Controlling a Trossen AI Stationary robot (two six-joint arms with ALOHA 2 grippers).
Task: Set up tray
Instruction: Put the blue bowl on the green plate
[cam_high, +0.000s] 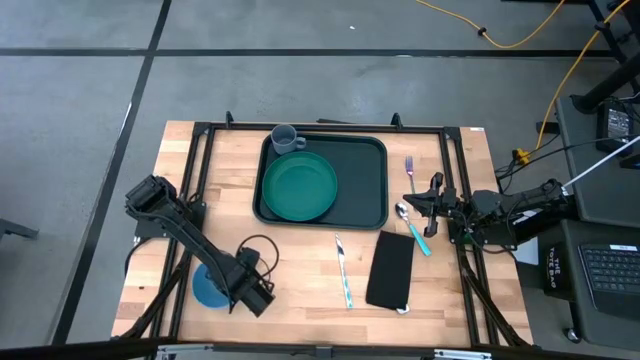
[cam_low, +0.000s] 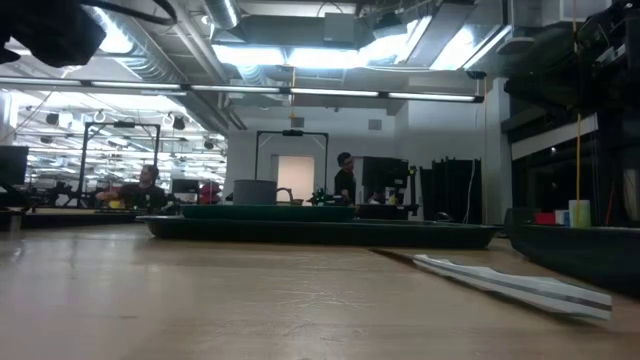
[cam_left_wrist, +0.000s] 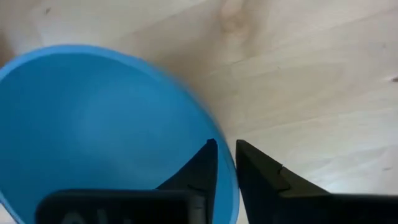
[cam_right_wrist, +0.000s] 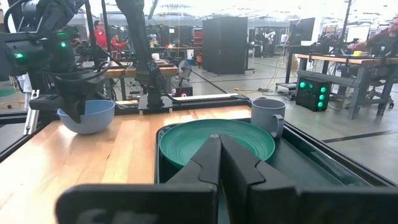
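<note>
The tray (cam_high: 362, 180), dark green with a raised rim, sat toward the far middle of the wooden table (cam_high: 300, 270). A round green plate (cam_high: 299, 186) lay in its left half, and a grey mug (cam_high: 286, 139) stood at its far left corner, though the overhead view left it unclear whether the mug stood inside the rim or on it. Near the table's front left corner, the left gripper (cam_left_wrist: 226, 163) reached down over a blue bowl (cam_left_wrist: 93, 124), its two dark fingers (cam_left_wrist: 200, 167) straddling the bowl's rim, one inside and one outside, closed to a narrow gap around it. The right gripper (cam_right_wrist: 219, 142) waited at the table's right edge, its fingers pressed together and holding nothing, pointed toward the plate. In front of the tray lay a knife (cam_high: 343, 272), and to its right a flat black napkin (cam_high: 391, 269). A spoon (cam_high: 412, 226) with a teal handle lay beside the napkin, and a purple fork (cam_high: 410, 171) lay just right of the tray. People stood among workbenches in the room behind.
</note>
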